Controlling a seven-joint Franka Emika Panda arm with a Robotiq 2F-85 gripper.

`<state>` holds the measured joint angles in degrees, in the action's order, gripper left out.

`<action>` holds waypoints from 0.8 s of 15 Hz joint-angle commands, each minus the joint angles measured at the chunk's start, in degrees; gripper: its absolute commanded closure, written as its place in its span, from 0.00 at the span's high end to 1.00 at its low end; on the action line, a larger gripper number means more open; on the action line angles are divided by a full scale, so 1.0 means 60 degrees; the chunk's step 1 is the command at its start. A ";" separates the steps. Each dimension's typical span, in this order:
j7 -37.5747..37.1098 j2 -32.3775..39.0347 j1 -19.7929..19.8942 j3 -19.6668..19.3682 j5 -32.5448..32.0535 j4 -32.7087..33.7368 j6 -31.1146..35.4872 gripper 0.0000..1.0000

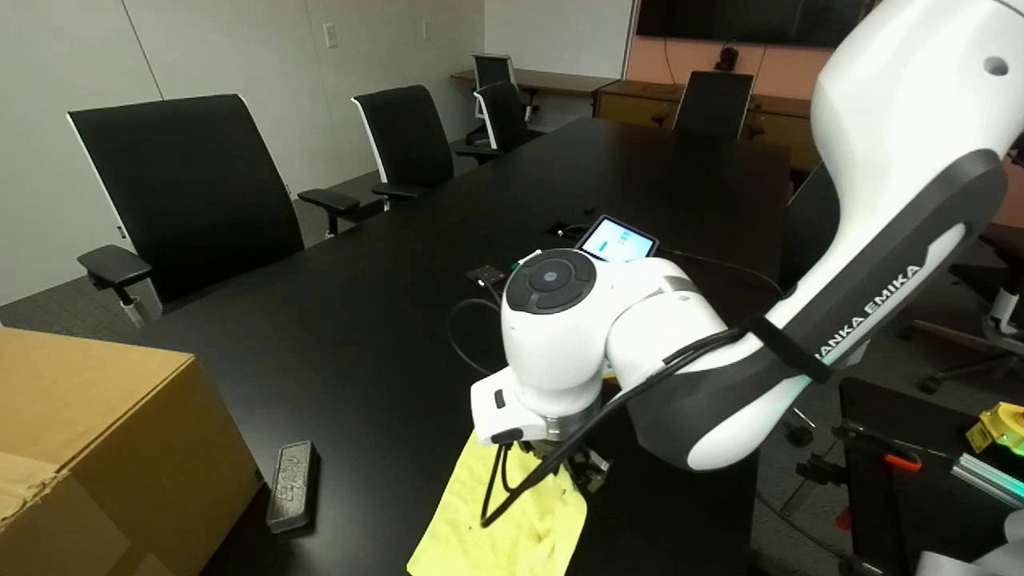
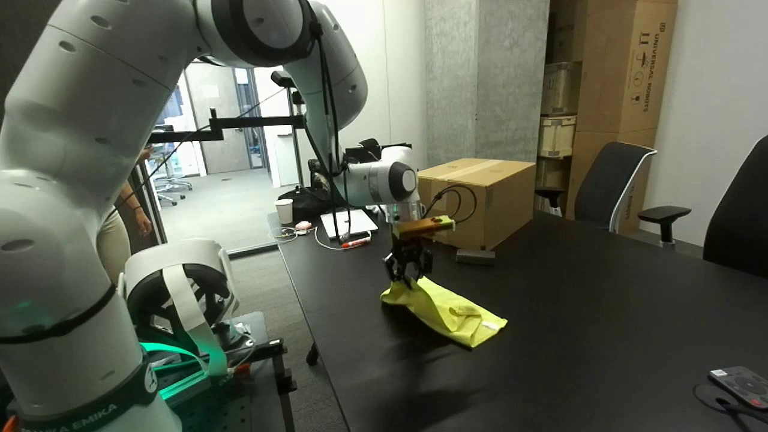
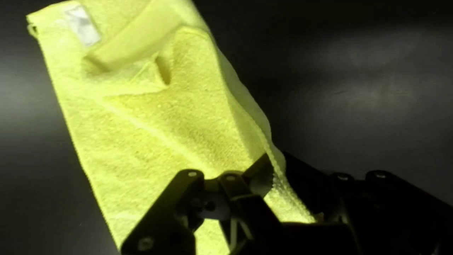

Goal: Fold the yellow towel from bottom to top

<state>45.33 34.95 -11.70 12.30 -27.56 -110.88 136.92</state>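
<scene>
The yellow towel (image 2: 445, 307) lies as a narrow strip on the black table, with a rumpled fold and a small white label at one end. It also shows in an exterior view (image 1: 524, 540), partly behind the arm, and in the wrist view (image 3: 141, 148), where the label is at the upper left. My gripper (image 2: 409, 281) points down at the towel's end nearer the cardboard box. In the wrist view, my gripper (image 3: 277, 166) has its fingertips close together with the towel's long edge pinched between them. The towel's part under the gripper is hidden by the fingers.
A large cardboard box (image 2: 504, 192) stands on the table, with a dark eraser-like block (image 1: 293, 486) beside it. A small tablet (image 1: 618, 240), a remote (image 2: 744, 384) and cables lie on the table. Black chairs (image 1: 188, 200) line its side.
</scene>
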 commanded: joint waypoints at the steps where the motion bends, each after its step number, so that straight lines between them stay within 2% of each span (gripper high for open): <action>1: 0.0205 0.0752 -0.0421 -0.0005 0.0151 0.1806 -0.0793 0.07; 5: 0.0447 0.1704 -0.0879 0.0011 0.0093 0.3617 -0.1323 0.07; 12: 0.0727 0.4011 -0.2276 -0.0322 -0.0234 0.6860 -0.2615 0.06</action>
<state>48.51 51.86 -21.62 12.01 -28.01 -80.78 125.70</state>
